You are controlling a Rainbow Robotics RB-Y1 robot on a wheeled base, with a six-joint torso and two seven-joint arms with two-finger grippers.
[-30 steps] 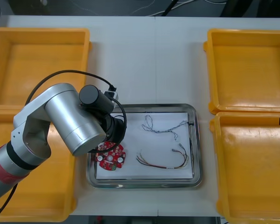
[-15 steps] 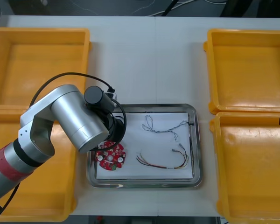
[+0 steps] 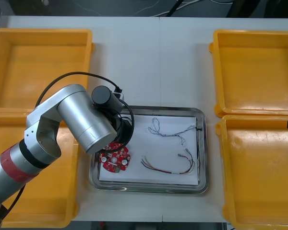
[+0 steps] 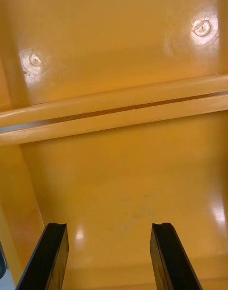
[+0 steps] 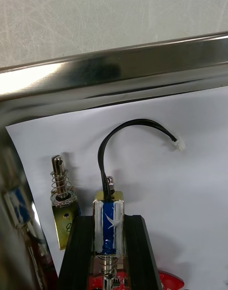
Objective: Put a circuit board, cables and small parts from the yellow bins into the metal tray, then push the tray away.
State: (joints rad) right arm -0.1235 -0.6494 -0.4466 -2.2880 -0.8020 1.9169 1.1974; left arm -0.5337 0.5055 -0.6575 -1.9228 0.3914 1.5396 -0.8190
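Note:
In the left wrist view my left gripper (image 5: 109, 219) is shut on a small metal part (image 5: 109, 209) wrapped in blue, with a black cable (image 5: 124, 126) looping off it. It hangs low over the white liner of the metal tray (image 5: 118, 73). A second small metal part (image 5: 61, 207) with a spring lies just beside one finger. The red circuit board (image 3: 115, 159) lies in the tray's near left corner, partly under my left arm (image 3: 81, 120). A blue and white cable (image 3: 170, 130) and a red and yellow cable (image 3: 170, 166) lie on the liner to the right.
Two yellow bins (image 3: 38, 62) flank the tray on the left and two (image 3: 254, 72) on the right. My right gripper (image 4: 109, 254) hovers open inside a right-hand bin (image 4: 118, 176), above its bare floor. The metal tray rim (image 3: 202, 148) sits close to the right bins.
My left arm has shifted a little to the right and toward the far side over the tray's left end. The cables and the right arm have stayed put.

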